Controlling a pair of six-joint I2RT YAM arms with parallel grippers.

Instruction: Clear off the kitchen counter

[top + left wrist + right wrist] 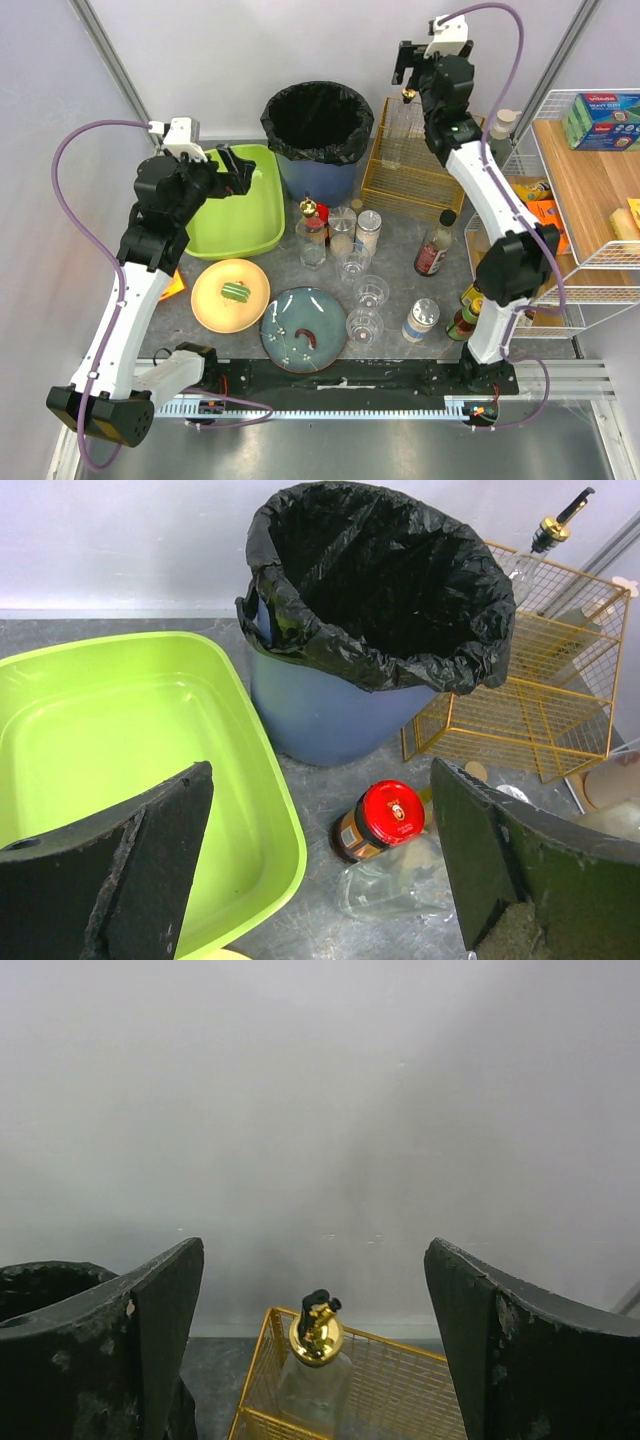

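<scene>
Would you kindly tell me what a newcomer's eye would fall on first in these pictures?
A blue bin lined with a black bag stands at the back centre of the kitchen counter, between a lime-green basin on its left and a yellow wire basket on its right. In that basket stands a clear bottle with a gold pourer, and the right gripper hangs above it, jaws wide open.

Lighting's bright and really even, looks like diffuse overhead light, so shadows on the table (395,268) stay soft and short. Top view is crisp, just small highlights on the teal plate (290,318) and the glasses (364,325). Left wrist view is sharp, green tub (100,730) a bit glowy. Right wrist view is mostly hazy, low-contrast grey.
</scene>
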